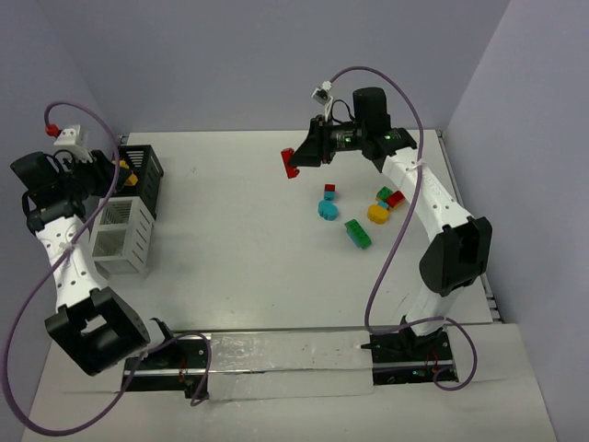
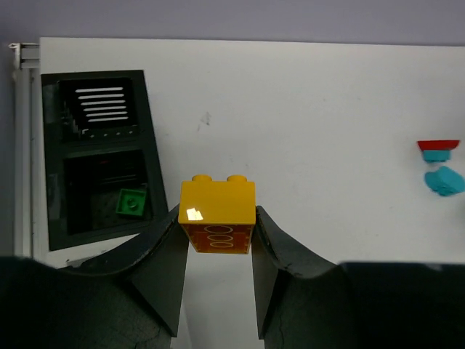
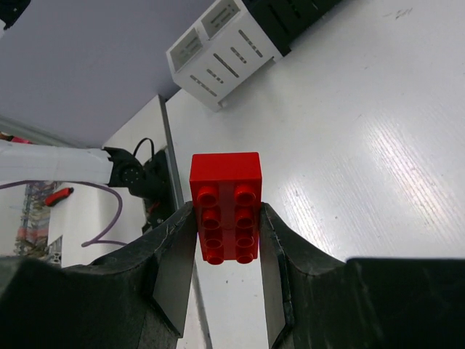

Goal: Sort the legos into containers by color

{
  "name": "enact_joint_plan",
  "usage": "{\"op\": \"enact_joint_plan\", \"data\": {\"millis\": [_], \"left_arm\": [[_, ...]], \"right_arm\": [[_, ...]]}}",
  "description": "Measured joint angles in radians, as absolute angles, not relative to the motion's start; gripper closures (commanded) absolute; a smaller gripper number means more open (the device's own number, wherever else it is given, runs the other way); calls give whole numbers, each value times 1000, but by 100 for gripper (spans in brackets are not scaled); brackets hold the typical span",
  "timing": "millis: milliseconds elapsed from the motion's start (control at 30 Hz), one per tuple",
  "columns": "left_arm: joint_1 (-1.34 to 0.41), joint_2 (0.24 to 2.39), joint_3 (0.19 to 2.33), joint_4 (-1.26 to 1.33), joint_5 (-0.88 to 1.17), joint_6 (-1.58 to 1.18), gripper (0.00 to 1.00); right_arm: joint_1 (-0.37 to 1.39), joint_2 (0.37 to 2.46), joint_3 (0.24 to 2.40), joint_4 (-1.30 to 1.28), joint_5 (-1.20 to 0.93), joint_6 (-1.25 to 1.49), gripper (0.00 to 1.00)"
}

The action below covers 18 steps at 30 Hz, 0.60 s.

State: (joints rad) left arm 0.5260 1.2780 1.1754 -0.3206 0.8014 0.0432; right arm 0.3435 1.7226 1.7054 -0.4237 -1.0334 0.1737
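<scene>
A: How do the bins sit on the table (image 1: 239,267)?

B: At its left edge. The black container (image 1: 147,175) is at the back and the white container (image 1: 120,238) is just in front of it. Wide bare surface separates them from the loose legos (image 1: 358,233) on the right.

A: And the grippers?

B: The left gripper (image 2: 218,222) clamps a yellow brick (image 2: 218,203) beside the black container, where a green brick (image 2: 131,203) lies inside. The right gripper (image 3: 227,222) pinches a red brick (image 3: 225,182) held above the table, behind the loose legos.

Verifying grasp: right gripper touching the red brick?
Touching. Right wrist view: the right gripper clamps the red brick, fingers flush on both sides.
</scene>
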Motion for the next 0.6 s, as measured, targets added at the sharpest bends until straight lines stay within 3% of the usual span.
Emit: {"op": "enact_joint_plan", "data": {"millis": [600], "left_arm": [[604,1273,1044,-328,652,244,81]], "right_arm": [[346,1723,1694,-511,-988,79,100]]}}
